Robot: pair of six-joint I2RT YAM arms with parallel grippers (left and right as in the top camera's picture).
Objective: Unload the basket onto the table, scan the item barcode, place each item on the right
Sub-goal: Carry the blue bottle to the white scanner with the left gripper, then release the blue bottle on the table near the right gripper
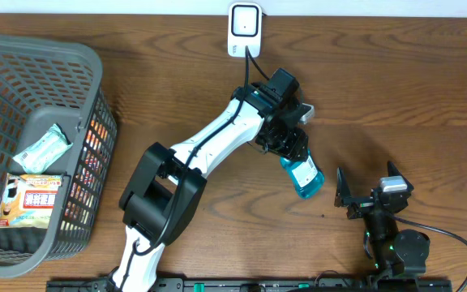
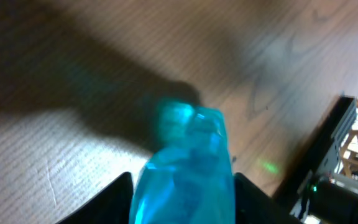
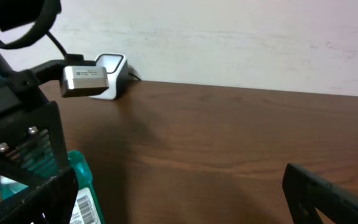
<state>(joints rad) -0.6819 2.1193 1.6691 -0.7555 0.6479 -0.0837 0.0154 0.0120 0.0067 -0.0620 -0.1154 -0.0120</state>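
worktop: brown wooden worktop (image 1: 396,89) | basket: grey plastic lattice basket (image 1: 96,73) at left edge, packets inside | left end effector (image 1: 293,156): fingers flank the bottle, pinching or slack cannot tell | right end effector (image 1: 369,182): spread wide, empty | item: translucent blue plastic bottle (image 1: 305,177) mid-worktop, between both end effectors | scanner: white box scanner (image 1: 244,24) at far edge

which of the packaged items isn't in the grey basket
The translucent blue plastic bottle, between the left arm's fingers over the brown wooden table. The pale green packet and the orange-and-white packet both lie inside the grey plastic basket.
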